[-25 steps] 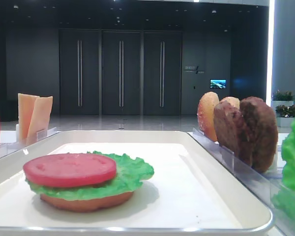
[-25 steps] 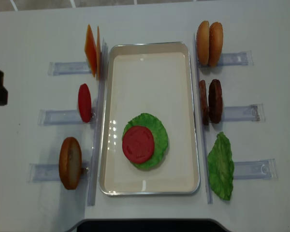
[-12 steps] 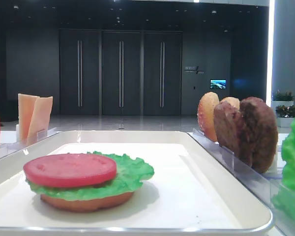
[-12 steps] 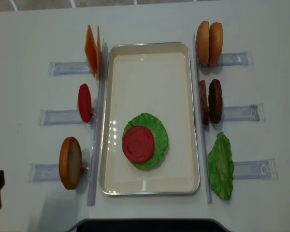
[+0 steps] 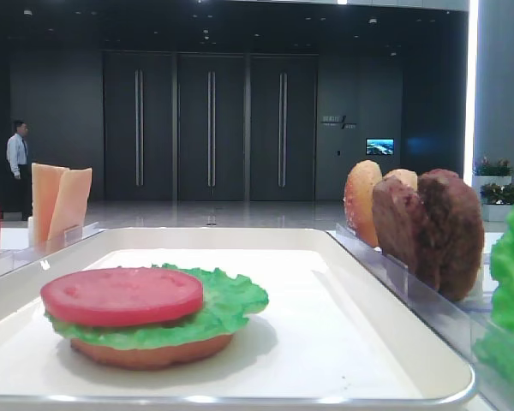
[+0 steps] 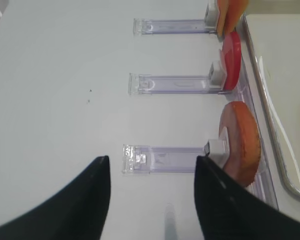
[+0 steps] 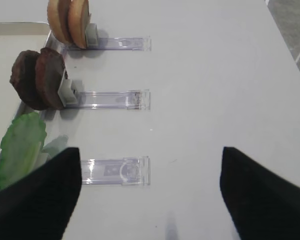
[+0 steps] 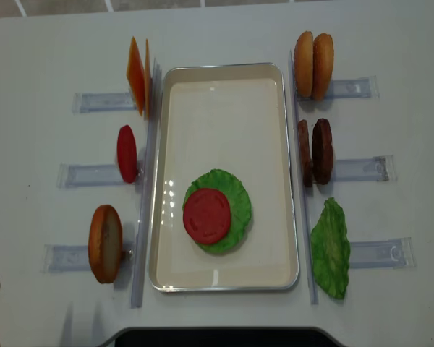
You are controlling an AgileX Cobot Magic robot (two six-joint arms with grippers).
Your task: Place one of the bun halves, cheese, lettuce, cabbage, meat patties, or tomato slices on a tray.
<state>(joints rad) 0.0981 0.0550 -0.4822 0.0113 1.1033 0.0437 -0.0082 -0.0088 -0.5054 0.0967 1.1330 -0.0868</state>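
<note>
The left claw (image 6: 152, 200) hangs over bare tabletop (image 6: 55, 100) with its jaws apart and holding nothing. Ahead of it to the right stands one bun half (image 6: 240, 142) in a clear holder (image 6: 165, 157). Farther on are one tomato slice (image 6: 231, 60) and the cheese (image 6: 229, 12). The right claw (image 7: 150, 195) gapes wide and empty. Ahead to its left are one lettuce leaf (image 7: 17, 147), two meat patties (image 7: 37, 77) and two bun halves (image 7: 67, 20). The tray (image 8: 224, 87) holds one stack: bun, lettuce (image 8: 235, 199), tomato (image 8: 207, 215).

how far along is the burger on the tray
Done: bun half, lettuce and tomato slice stacked on the tray. In hand: nothing, both grippers open and empty. Left: cheese, patties and bun halves in their holders.
</note>
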